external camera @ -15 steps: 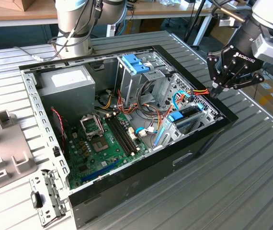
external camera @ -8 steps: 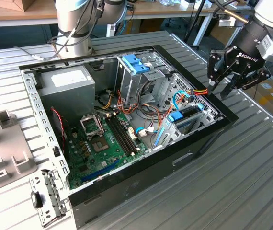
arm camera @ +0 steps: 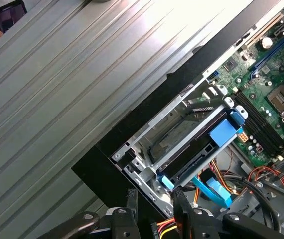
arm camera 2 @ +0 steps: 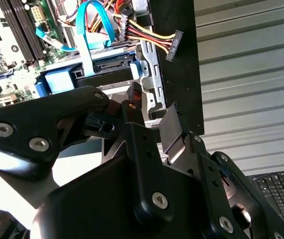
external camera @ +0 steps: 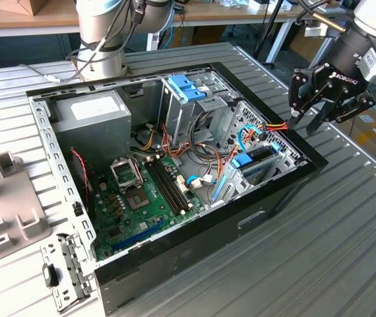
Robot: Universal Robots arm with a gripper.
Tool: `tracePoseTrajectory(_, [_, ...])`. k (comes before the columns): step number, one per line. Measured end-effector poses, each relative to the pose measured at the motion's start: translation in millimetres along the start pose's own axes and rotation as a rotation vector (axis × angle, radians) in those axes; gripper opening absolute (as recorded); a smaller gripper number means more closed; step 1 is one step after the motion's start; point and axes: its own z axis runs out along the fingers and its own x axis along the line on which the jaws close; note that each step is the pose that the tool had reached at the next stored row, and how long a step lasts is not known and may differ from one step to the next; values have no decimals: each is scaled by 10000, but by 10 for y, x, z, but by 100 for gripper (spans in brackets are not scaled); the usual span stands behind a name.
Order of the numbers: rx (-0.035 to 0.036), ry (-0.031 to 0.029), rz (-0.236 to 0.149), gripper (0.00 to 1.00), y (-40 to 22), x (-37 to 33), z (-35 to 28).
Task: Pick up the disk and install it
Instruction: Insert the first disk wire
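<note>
The disk [external camera: 259, 160] stands on its edge in the metal drive cage at the corner of the open computer case [external camera: 241, 221] on the exterior view's right. It is dark, with blue side rails. Both wrist views show it seated in that cage, the disk [arm camera: 194, 152] carrying a blue tab and the disk [arm camera 2: 109, 68] lying under a blue cable. My gripper [external camera: 305, 122] hangs above and just outside that corner, open and holding nothing. In the wrist views the gripper [arm camera 2: 154, 107] [arm camera: 154, 199] is apart from the disk. A loose power connector [external camera: 282, 125] on yellow, red and black wires lies between them.
A grey power supply [external camera: 92, 112], the green motherboard [external camera: 142, 198] and a light-blue latch piece [external camera: 187, 88] are inside the case. The arm's base [external camera: 102, 39] stands behind it. Grey plastic parts [external camera: 3, 198] and a metal bracket [external camera: 62, 271] lie on the ribbed table at the exterior view's left.
</note>
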Motion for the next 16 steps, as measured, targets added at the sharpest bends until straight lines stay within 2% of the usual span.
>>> tracePoseTrajectory(16, [0,0,0,42,-138,146,5])
